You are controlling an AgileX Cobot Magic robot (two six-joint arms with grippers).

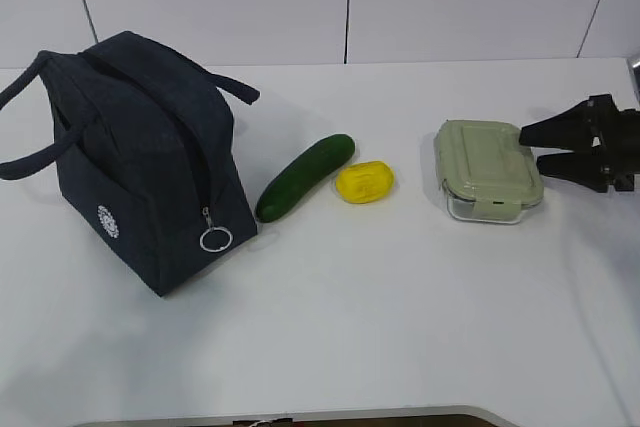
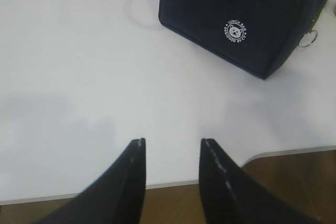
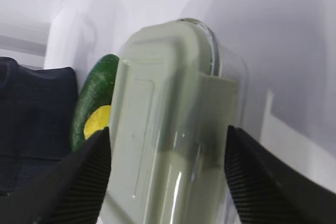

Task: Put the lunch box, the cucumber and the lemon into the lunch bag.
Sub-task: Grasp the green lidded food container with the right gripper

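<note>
Item 1. Right gripper [image 1: 534, 145]: black, two tapered fingers [image 3: 79, 179] spread wide, one over the lid's edge, the other beside the side wall of the lunch box. The wrist view shows the fingertips close to the box; whether they touch it cannot be told. In the exterior view the tips sit at the box's right end.

Item 2. Rectangular clear lunch box with rounded corners and pale sage-green clip-on lid [image 1: 488, 167]: flat on the white table [image 1: 400, 327], at the right fingertips, lid up. Bare table lies in front of it and behind it.

Item 3. Small bright yellow oval lemon [image 1: 364, 182]: beyond the right fingertips, past the box's far end, with a gap of bare table between.

Item 4. Dark green, smooth, slightly curved cucumber [image 1: 305, 177]: just beside the lemon on the side away from the fingers, lying at a slant, one end close to the bag's corner.

Item 5. Boxy dark navy fabric lunch bag with loop handles, silver ring pull and white round logo [image 1: 140, 157]: farthest from the right fingers; upright.

Item 6. Left gripper [image 2: 172, 142]: fingers partly apart, nothing between them, over the table's front edge; bag ahead and to their right, open white surface between.
</note>
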